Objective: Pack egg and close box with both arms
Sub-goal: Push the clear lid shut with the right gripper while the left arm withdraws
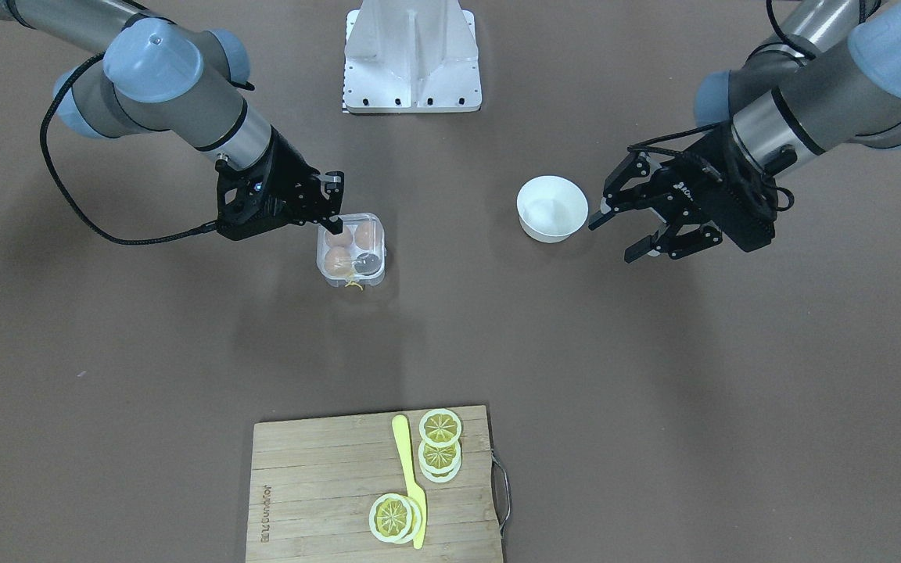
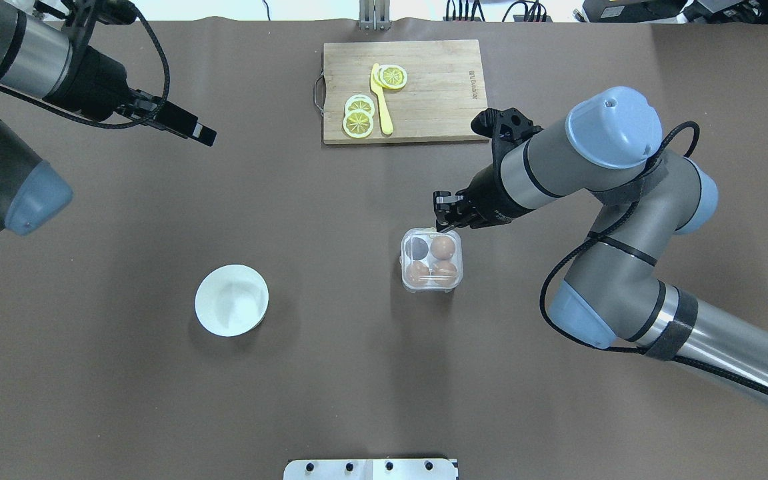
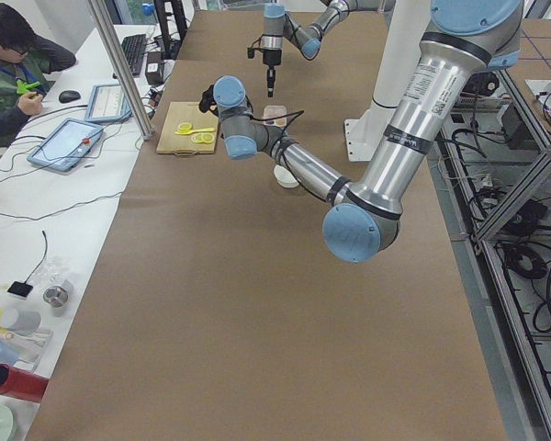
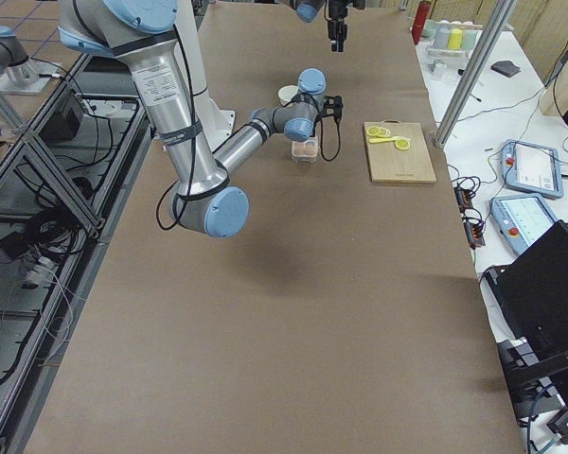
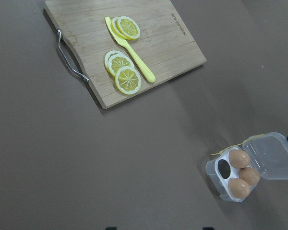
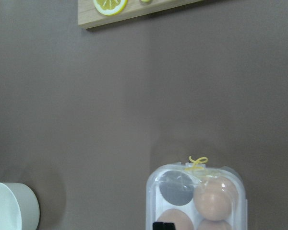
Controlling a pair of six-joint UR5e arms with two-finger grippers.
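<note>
The clear box [image 2: 432, 261] sits mid-table with three brown eggs [image 2: 444, 248] in its cells and one cell empty. In the left wrist view the box [image 5: 230, 179] has its lid [image 5: 273, 155] tilted up, partly open. A yellow string [image 6: 198, 162] hangs at its front edge. My right gripper [image 1: 333, 215] is shut, its fingertips at the lid's edge over the box [image 1: 350, 250]. I cannot tell if it pinches the lid. My left gripper [image 1: 615, 238] is open and empty, beside the white bowl [image 1: 552, 207].
The empty white bowl [image 2: 232, 300] stands on my left side. A wooden cutting board [image 2: 424, 87] with lemon slices [image 2: 359, 117] and a yellow knife [image 2: 382, 100] lies at the far edge. The white base [image 1: 411, 59] stands between the arms.
</note>
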